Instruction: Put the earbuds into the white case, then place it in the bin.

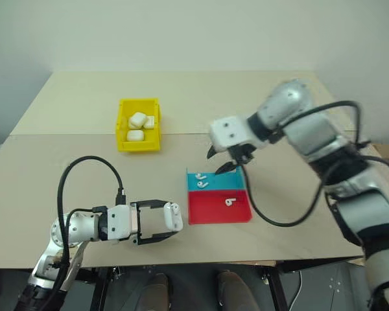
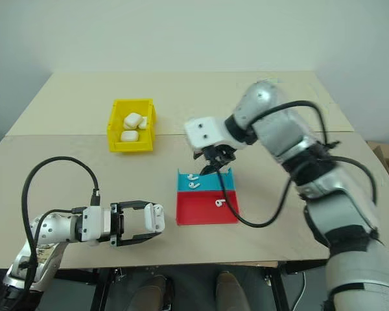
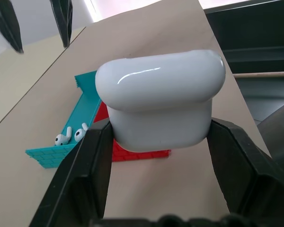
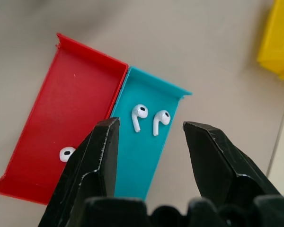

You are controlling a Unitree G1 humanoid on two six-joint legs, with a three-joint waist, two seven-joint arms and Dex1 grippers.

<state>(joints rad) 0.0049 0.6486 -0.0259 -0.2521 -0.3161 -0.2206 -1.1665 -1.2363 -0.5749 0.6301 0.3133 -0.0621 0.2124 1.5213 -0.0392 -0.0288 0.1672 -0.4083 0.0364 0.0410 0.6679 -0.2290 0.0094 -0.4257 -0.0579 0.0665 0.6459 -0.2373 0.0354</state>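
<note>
My left end effector is closed on the small glossy white rounded earbud case, its two black fingers pressing the case's opposite sides, lid open. It holds the case low over the near part of the pale wooden bench, to the left of the flat red-and-blue plastic tray.

My right end effector hangs above the blue far section of that tray, pointing steeply down, its black fingers parted with nothing between them. Through the gap in the right wrist view I see two tiny glossy white stemmed earbuds lying side by side on the blue floor, stems pointing the same way. A third earbud lies alone in the red section, partly hidden behind one finger in the right wrist view.

The small bright yellow open-top plastic bin sits further back on the bench, well apart from the tray on its left, and holds three more white cases like the one I grip.
</note>
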